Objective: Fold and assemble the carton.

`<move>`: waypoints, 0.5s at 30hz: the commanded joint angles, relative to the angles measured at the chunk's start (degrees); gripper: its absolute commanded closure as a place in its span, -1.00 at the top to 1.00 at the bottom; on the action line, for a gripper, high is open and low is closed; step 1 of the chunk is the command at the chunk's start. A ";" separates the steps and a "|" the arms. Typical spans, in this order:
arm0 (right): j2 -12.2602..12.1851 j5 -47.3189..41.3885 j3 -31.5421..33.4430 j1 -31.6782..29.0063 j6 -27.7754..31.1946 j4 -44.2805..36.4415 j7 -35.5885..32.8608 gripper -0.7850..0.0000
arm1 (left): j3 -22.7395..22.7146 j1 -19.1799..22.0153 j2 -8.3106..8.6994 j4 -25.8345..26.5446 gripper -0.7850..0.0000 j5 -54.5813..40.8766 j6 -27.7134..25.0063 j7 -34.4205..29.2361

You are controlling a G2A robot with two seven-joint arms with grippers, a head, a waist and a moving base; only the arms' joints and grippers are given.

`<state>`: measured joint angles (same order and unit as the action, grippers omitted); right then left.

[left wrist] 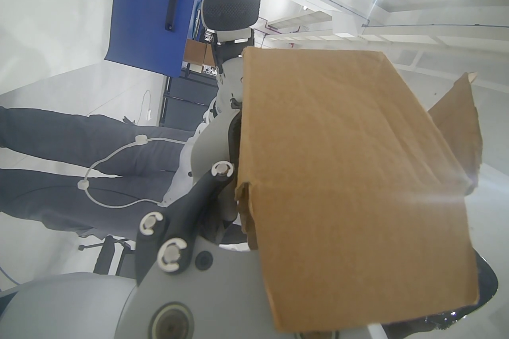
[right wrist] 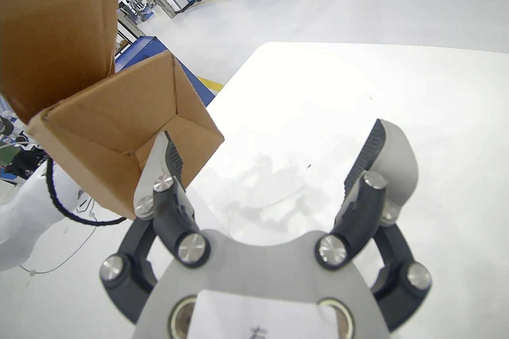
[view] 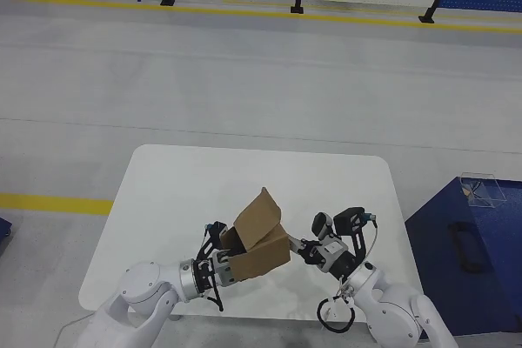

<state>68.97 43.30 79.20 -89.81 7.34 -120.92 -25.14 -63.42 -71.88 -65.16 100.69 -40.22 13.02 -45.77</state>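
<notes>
A brown carton (view: pixel 259 235) hangs tilted above the table's front edge, one flap standing up at its far end. My left gripper (view: pixel 221 262) is shut on its near-left wall; in the left wrist view the carton (left wrist: pixel 350 142) hides much of that gripper (left wrist: pixel 354 225). My right gripper (right wrist: pixel 270 154) is open beside the carton's open end (right wrist: pixel 115 122). One of its fingers (right wrist: pixel 165 157) touches the edge of that opening, and the other finger (right wrist: pixel 381 154) is over bare table. In the top view this gripper (view: pixel 304 252) is at the carton's right side.
The white table (view: pixel 200 187) stretches away behind the carton with free room. A blue cabinet (view: pixel 478 261) stands off the table's right edge, with a small clear box (view: pixel 480 187) on top. Grey floor with yellow lines surrounds the table.
</notes>
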 commanded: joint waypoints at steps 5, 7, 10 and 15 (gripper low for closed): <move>0.18 0.87 6.22 -0.91 -11.55 -0.42 5.77 1.00 | 0.00 0.00 0.00 0.00 -1.00 0.00 0.00 0.00; 0.23 0.63 7.19 -1.24 -12.95 -0.08 6.69 1.00 | 0.14 -0.07 -0.12 2.54 -1.00 0.69 3.53 5.70; 0.23 -2.10 8.14 -1.22 -12.36 1.19 5.52 1.00 | 0.68 -0.73 -0.81 8.56 -1.00 -4.23 14.99 20.30; 0.15 -2.00 8.05 -0.18 -10.60 4.06 4.38 1.00 | 3.67 -1.63 -3.47 16.89 -1.00 -19.44 23.97 52.52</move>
<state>69.14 41.37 87.36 -90.37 -3.64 -117.53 -20.35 -60.82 -73.46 -67.92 115.89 -54.72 35.82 -6.32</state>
